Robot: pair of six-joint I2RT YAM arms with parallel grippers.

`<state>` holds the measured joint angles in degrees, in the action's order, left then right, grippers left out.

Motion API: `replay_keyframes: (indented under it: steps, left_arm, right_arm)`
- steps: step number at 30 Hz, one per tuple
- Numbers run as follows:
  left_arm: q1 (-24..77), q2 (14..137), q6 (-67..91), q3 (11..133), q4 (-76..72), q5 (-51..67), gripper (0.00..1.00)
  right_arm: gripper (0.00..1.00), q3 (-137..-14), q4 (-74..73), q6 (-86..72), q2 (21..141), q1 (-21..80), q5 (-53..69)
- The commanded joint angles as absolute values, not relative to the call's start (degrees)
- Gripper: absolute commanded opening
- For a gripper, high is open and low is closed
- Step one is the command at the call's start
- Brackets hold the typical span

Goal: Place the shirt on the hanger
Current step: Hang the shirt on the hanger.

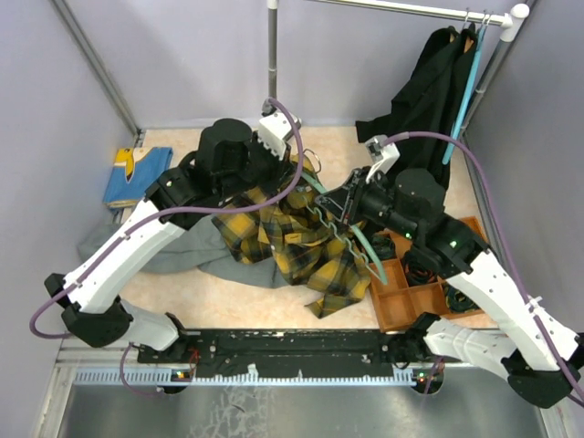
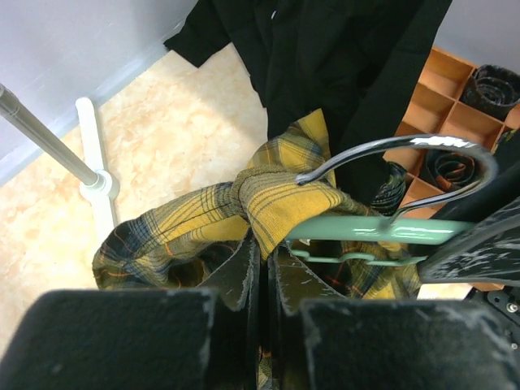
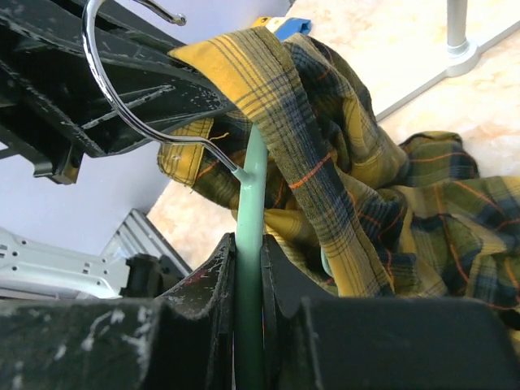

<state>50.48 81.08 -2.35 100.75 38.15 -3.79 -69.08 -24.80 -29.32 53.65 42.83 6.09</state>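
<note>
The yellow and dark plaid shirt [image 1: 283, 239] lies bunched in the middle of the table, part of it lifted. My left gripper [image 2: 264, 248] is shut on a fold of the shirt [image 2: 187, 227], close to the hanger's neck. The pale teal hanger [image 1: 367, 248] slants over the shirt with its wavy lower bar showing. My right gripper [image 3: 250, 244] is shut on the hanger's [image 3: 253, 171] teal bar. The metal hook [image 3: 106, 89] curves above it, and the shirt's [image 3: 366, 203] cloth drapes over the hanger's top. Both grippers meet at the centre [image 1: 324, 201].
A black garment [image 1: 438, 82] hangs on another teal hanger from the rail at the back right. An orange compartment tray [image 1: 401, 308] with dark rolled items sits by the right arm. Grey cloth [image 1: 182, 248] lies left of the shirt, a blue and yellow item [image 1: 137, 173] at far left.
</note>
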Motion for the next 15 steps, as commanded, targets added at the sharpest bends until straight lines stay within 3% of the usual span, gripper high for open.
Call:
replay_keyframes:
  steps: [1, 9, 15]
  left_arm:
    - [50.7, 78.6, 0.2, 101.5, 33.4, -2.3, 0.03]
    - [50.7, 77.5, 1.6, 101.6, 31.7, -4.5, 0.03]
    - [50.7, 79.3, 0.6, 106.3, 34.0, -3.7, 0.04]
  right_arm:
    - [0.0, -65.8, -10.3, -35.3, 50.4, 42.8, 5.6]
    - [0.0, -53.9, -0.8, -42.2, 45.2, 42.8, -1.6]
    - [0.0, -52.2, 10.1, -43.8, 47.0, 42.8, 0.8]
